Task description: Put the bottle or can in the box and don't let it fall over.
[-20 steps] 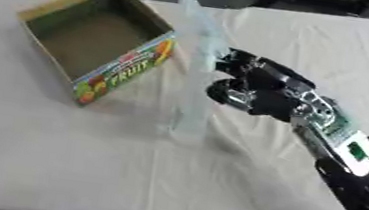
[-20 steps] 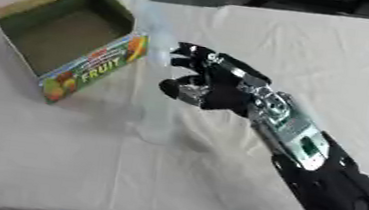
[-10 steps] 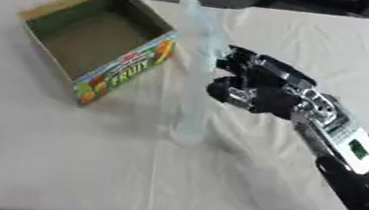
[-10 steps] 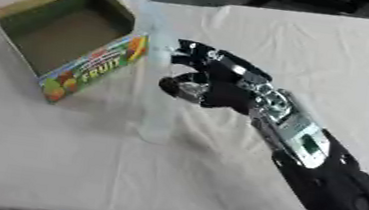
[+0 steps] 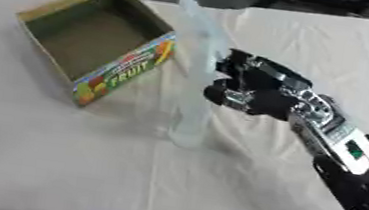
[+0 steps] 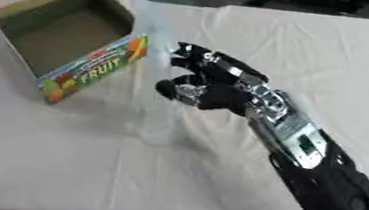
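Clear plastic bottle (image 5: 194, 73) stood upright on the desk (image 5: 57, 162), just beside the fruit box (image 5: 98, 46) | right hand (image 5: 257, 85) sat at its right, fingers curled towards it, contact unclear | box lay left of bottle.

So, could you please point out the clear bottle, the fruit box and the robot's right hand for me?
clear bottle (image 5: 195, 73), left eye view, middle of its body.
fruit box (image 5: 126, 68), left eye view, printed front wall.
right hand (image 5: 264, 94), left eye view, back of the palm.
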You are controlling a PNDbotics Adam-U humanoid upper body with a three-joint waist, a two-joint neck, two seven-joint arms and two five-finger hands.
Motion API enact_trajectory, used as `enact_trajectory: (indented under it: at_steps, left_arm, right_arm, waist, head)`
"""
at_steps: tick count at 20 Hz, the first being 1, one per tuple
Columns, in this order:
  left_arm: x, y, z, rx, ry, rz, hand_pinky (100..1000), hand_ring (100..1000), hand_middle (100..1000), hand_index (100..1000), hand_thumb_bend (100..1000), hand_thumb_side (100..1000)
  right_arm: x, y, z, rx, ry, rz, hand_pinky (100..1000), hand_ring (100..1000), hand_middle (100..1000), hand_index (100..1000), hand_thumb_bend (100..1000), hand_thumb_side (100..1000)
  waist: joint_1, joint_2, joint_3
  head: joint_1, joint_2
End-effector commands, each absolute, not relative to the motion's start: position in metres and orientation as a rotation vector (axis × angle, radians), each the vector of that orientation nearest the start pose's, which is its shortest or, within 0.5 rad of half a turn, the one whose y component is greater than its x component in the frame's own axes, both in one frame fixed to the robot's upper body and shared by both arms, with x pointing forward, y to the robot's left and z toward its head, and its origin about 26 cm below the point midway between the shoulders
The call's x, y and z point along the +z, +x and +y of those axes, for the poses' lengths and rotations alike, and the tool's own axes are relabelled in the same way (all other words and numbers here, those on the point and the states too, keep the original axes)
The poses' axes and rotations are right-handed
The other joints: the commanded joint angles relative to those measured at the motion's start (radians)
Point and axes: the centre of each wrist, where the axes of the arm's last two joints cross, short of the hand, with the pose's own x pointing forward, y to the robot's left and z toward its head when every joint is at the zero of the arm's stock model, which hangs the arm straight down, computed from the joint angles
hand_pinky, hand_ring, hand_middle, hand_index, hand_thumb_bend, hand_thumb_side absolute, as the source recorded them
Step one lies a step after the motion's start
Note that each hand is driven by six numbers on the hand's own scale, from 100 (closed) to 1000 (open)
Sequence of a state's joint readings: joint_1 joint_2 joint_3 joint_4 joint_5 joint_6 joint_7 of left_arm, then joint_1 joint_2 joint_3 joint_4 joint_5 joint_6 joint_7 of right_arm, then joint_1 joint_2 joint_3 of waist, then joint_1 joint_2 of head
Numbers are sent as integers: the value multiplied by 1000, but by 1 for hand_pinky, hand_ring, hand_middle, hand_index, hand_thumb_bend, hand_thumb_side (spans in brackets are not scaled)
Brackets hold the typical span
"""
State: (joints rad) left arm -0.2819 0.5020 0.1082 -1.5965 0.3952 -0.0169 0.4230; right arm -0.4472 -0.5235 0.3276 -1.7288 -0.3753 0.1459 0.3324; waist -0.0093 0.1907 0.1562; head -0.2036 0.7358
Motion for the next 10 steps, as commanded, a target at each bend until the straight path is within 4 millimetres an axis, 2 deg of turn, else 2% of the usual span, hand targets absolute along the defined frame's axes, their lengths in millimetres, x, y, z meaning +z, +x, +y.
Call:
enact_trajectory:
  at_steps: [1, 10]
  left_arm:
    - [149, 337, 366, 326, 369, -1941, 764, 797, 767, 823, 674, 757]
    - [150, 337, 366, 324, 365, -1943, 765, 797, 767, 824, 670, 758]
  right_arm:
    - [170, 344, -230, 894, 423, -1722, 831, 1000, 1000, 957, 436, 318]
    - [166, 347, -225, 902, 434, -1699, 828, 1000, 1000, 955, 439, 317]
  waist:
    - [4, -10, 1]
    - [6, -7, 2]
  head:
    - [-1, -11]
    - [-3, -14]
